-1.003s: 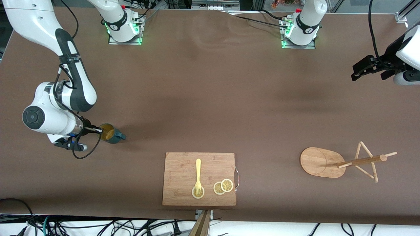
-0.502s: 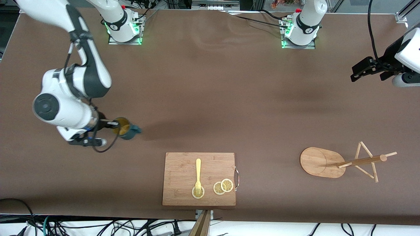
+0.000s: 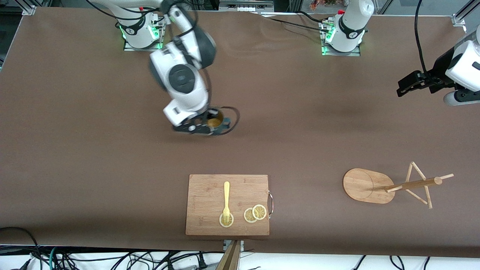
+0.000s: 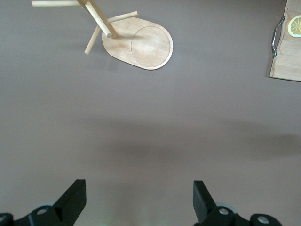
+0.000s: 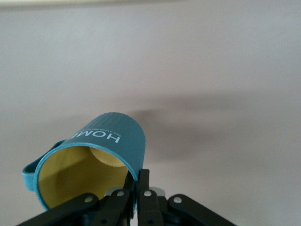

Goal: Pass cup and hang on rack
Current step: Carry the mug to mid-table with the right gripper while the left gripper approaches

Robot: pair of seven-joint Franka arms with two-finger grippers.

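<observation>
The cup (image 3: pixel 216 122), a single teal-blue ribbed mug with a yellowish interior, hangs in the air over bare brown table (image 3: pixel 75 112) near the middle, clamped by the right gripper (image 3: pixel 208 122), whose two fingers pinch the rim wall, one inside and one outside; the right wrist view shows the cup (image 5: pixel 89 165) tipped toward the camera, white lettering on its wall and one loop handle at its side. The left gripper (image 3: pixel 407 83) waits in the air over the left arm's end of the table, its two fingers (image 4: pixel 70 202) spread wide apart with nothing between them. One wooden rack (image 3: pixel 390 184) stands on its oval base at that same end, nearer the front camera, pole and thin pegs bare. One rectangular cutting board (image 3: pixel 210 195) lies at the table's near edge, carrying one yellow fork (image 3: pixel 226 200) and three lemon slices (image 3: pixel 255 213), the fork's tines resting on one slice.
</observation>
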